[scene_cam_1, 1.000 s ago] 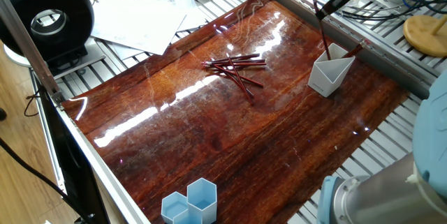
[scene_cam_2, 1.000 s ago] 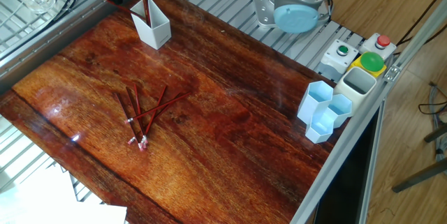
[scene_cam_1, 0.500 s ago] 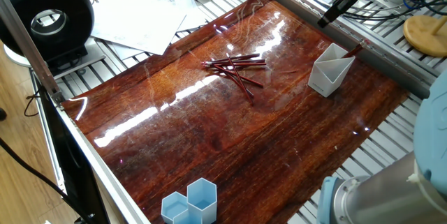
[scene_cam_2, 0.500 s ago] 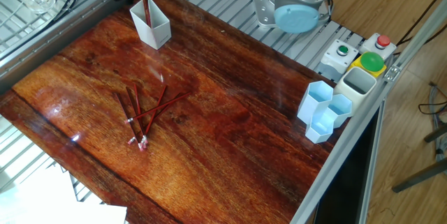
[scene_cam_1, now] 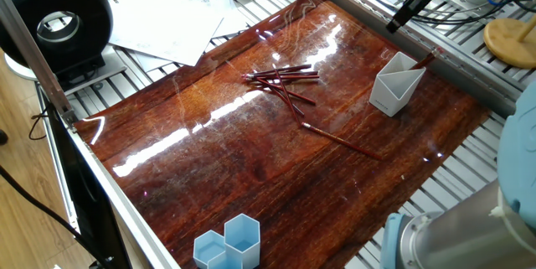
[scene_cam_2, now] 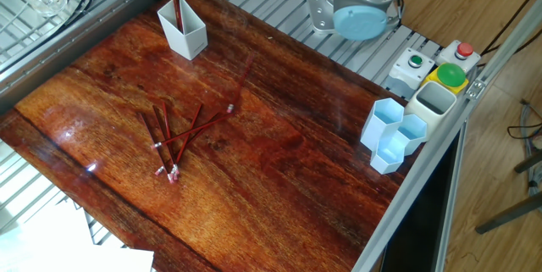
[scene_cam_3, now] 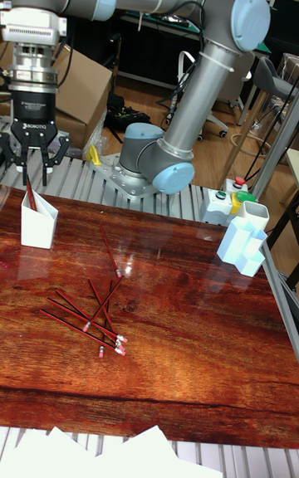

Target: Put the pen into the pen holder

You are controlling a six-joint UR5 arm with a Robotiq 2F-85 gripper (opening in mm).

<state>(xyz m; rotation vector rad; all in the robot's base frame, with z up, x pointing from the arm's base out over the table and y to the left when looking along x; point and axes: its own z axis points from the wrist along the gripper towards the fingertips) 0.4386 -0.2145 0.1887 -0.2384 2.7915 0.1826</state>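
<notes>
Near the upper right of one fixed view, the gripper (scene_cam_1: 394,26) hangs above the pen holder (scene_cam_1: 394,87) with its fingers spread and nothing between them; the tall fixed view shows the same gripper (scene_cam_3: 33,164) with the two fingers splayed apart over the white cup (scene_cam_3: 37,221). A red pen (scene_cam_3: 30,194) stands inside the holder, leaning against its rim with its long axis close to upright and its upper end poking above the slanted edge. Lower in that frame, a single pen (scene_cam_1: 339,140) lies flat on the wooden tabletop (scene_cam_1: 251,168), apart from the holder; its long axis runs diagonally from centre toward the lower right, the pale tip toward the centre. Left of it, toward the middle of the frame, a loose pile of pens (scene_cam_1: 283,80) lies crossed over one another. Light blue hexagonal cups (scene_cam_1: 228,241) sit at the bottom edge.
</notes>
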